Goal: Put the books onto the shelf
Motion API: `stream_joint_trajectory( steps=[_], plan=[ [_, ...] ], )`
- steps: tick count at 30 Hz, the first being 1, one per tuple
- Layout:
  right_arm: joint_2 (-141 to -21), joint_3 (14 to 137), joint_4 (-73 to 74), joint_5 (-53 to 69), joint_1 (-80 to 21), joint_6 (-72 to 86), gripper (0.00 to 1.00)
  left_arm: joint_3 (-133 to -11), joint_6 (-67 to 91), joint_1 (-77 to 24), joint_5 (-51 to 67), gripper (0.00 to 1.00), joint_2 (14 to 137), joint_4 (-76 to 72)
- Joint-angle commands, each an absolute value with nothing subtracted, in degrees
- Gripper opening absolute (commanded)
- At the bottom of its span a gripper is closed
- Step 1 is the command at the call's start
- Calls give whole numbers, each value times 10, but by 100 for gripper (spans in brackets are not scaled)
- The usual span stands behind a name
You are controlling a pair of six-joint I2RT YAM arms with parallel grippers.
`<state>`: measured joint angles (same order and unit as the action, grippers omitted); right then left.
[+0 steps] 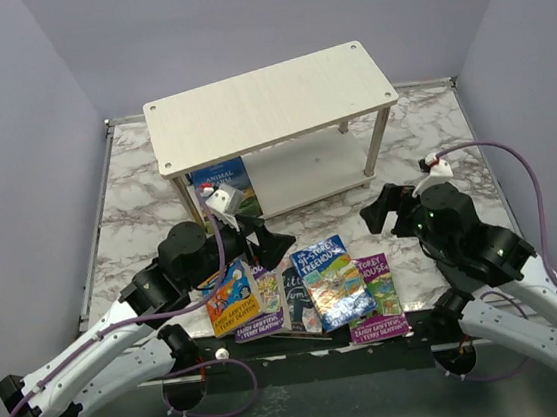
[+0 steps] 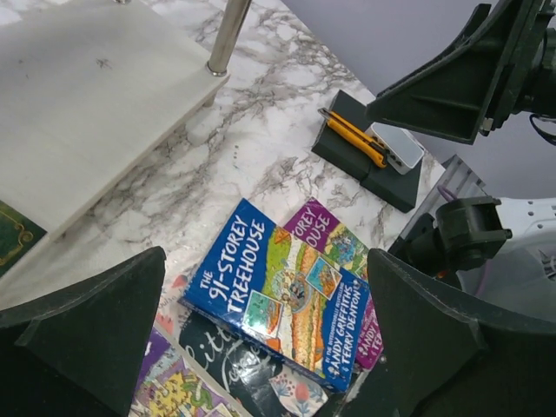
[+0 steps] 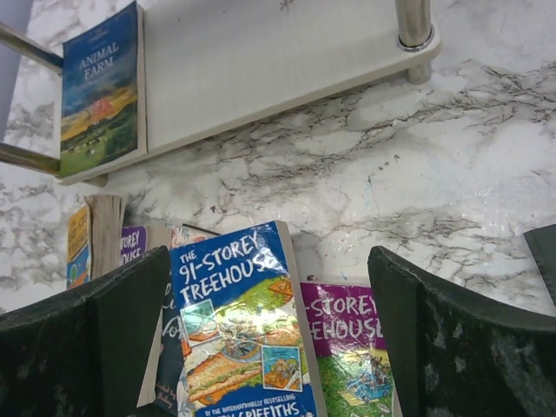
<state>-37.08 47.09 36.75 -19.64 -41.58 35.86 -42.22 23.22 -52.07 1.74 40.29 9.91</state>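
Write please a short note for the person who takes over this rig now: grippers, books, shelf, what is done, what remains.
Left gripper: open, holds nothing, over the book pile.
Right gripper: open, holds nothing, over the same pile.
Shelf: Animal Farm is on the lower tier, left end.
Done: that one book.
Left: blue 91-Storey Treehouse, purple Treehouse, Little Women and orange Treehouse, overlapping at the table's near edge.
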Motion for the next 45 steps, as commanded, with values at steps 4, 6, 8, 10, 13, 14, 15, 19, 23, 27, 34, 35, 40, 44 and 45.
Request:
stream_joint_trajectory(
  steps=[4,6,8,10,13,14,15,19,23,27,34,35,40,44,45],
  plan=[
    [-431,499,420,-168,-419,332,100,-395,324,-518,18,99,419,139],
    [-432,487,411,-152,-419,331,100,-391,339,-519,16,99,425,146],
    [-437,479,407,-142,-419,338,100,-385,351,-519,19,99,428,150],
    [-449,470,401,-123,-418,345,99,-380,366,-518,20,99,430,157],
    [-474,449,387,-98,-419,358,98,-373,387,-519,22,99,437,171],
    [-481,441,383,-93,-418,364,98,-369,393,-519,21,99,439,175],
    [-490,433,379,-86,-419,371,97,-363,405,-519,23,99,443,176],
    [-518,396,341,-50,-419,384,96,-342,424,-519,31,99,456,179],
    [-549,373,297,-17,-419,388,96,-329,441,-523,24,99,470,175],
    [-586,365,269,-4,-418,381,96,-336,453,-547,20,99,502,168],
    [-619,339,219,34,-408,370,97,-347,491,-612,-40,99,541,162],
    [-624,333,210,38,-405,371,97,-344,499,-624,-51,99,546,160],
    [-640,305,164,86,-377,366,97,-330,532,-663,-89,99,575,141],
    [-646,283,126,124,-366,364,96,-320,542,-669,-97,99,600,121],
    [-645,278,116,132,-365,365,96,-319,544,-669,-98,99,608,116]
  ],
)
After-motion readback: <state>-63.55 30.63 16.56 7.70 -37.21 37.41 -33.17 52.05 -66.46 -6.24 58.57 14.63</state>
